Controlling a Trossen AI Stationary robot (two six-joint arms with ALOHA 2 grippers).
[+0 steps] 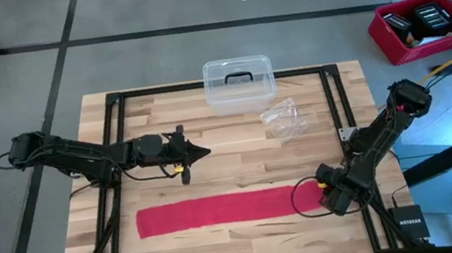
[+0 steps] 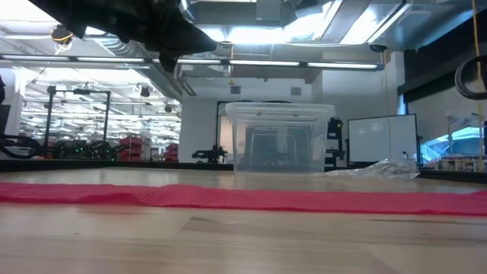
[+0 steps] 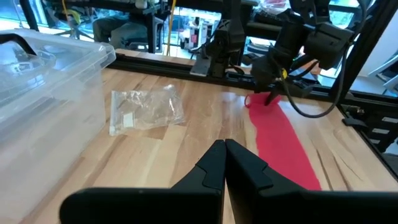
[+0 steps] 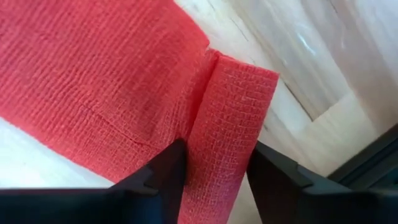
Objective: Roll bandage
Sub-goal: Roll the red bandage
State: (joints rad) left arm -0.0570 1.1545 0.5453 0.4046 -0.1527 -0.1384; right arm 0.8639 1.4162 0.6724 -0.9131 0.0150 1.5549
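At the bandage [image 4: 112, 93] end, right gripper [image 4: 214, 171] pinching the small fold; might have slipped, unrolled.

Only readable text is "NETGEAR" on the small black box [image 1: 411, 226] sitting at the table's right front corner in the high view. Nothing else is legible anywhere.
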